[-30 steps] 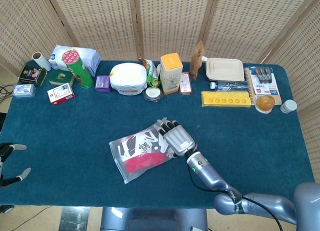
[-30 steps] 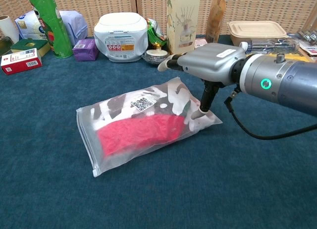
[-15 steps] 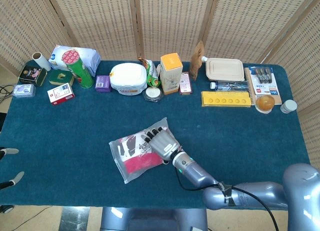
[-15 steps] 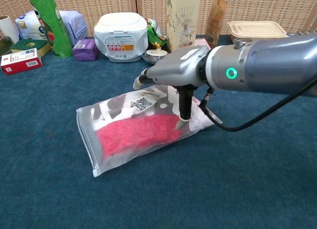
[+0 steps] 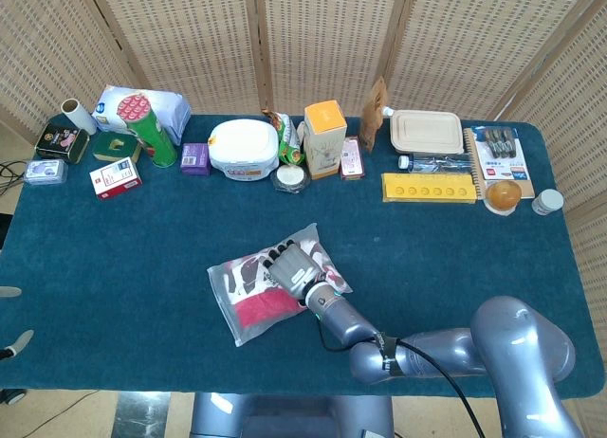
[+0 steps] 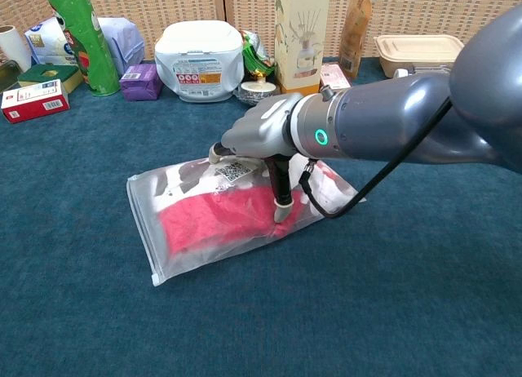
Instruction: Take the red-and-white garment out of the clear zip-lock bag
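Observation:
The clear zip-lock bag lies flat on the blue tablecloth near the front middle, with the red-and-white garment sealed inside. In the chest view the bag shows the garment's red part toward me and a QR label on top. My right hand lies over the bag's right half, fingers spread. Seen from the chest, the right hand presses one fingertip down onto the bag over the red cloth. Only two fingertips of my left hand show at the table's left edge, apart and holding nothing.
Along the back stand a green tube can, a white tub, an orange-topped carton, a beige lunch box, a yellow tray and small boxes at the left.
My right hand has slid left across the bag, from its right end to over its middle, and now presses on the red cloth. The left hand has drawn back toward the left edge.

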You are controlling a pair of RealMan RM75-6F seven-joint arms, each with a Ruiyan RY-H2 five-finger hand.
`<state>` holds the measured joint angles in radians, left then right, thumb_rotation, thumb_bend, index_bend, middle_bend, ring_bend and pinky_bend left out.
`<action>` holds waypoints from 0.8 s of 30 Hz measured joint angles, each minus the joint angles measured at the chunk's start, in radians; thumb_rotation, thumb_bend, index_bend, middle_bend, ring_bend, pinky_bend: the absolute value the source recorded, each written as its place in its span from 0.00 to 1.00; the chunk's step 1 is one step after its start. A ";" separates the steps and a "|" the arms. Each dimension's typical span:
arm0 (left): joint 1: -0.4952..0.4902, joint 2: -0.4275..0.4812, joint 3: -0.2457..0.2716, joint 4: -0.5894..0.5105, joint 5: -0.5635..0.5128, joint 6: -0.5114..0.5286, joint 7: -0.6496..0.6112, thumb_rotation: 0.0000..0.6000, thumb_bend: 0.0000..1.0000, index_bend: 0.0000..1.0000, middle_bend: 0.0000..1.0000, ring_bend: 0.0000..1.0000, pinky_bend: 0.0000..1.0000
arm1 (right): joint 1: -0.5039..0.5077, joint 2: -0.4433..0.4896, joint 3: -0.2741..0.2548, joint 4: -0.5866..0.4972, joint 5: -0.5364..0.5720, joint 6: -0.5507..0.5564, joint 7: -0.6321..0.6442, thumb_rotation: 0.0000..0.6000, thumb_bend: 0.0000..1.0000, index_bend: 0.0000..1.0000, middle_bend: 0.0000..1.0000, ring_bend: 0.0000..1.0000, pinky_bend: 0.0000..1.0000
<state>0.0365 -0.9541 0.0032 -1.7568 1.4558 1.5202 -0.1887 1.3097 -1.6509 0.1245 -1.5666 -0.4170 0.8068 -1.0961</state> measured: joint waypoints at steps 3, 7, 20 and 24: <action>0.000 -0.001 0.001 -0.001 0.000 -0.003 0.001 0.98 0.21 0.31 0.33 0.20 0.20 | -0.002 -0.009 -0.007 0.018 -0.029 -0.008 0.037 0.87 0.15 0.47 0.51 0.60 0.53; -0.005 -0.002 0.002 -0.009 0.007 -0.011 0.011 0.97 0.21 0.31 0.33 0.20 0.20 | -0.023 -0.017 -0.011 0.035 -0.090 -0.012 0.100 0.87 0.18 0.72 0.75 0.86 0.79; -0.049 0.032 -0.010 -0.077 0.036 -0.045 0.069 0.98 0.21 0.31 0.33 0.20 0.20 | -0.224 0.098 -0.003 -0.003 -0.521 -0.034 0.621 0.87 0.21 0.89 0.92 1.00 1.00; -0.082 0.057 -0.020 -0.108 0.059 -0.071 0.100 0.98 0.21 0.31 0.33 0.20 0.23 | -0.290 0.171 0.003 -0.046 -0.631 -0.026 0.782 0.88 0.21 0.89 0.91 1.00 1.00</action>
<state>-0.0458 -0.8969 -0.0173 -1.8647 1.5144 1.4496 -0.0884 1.0197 -1.4798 0.1276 -1.6126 -1.0481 0.7803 -0.3140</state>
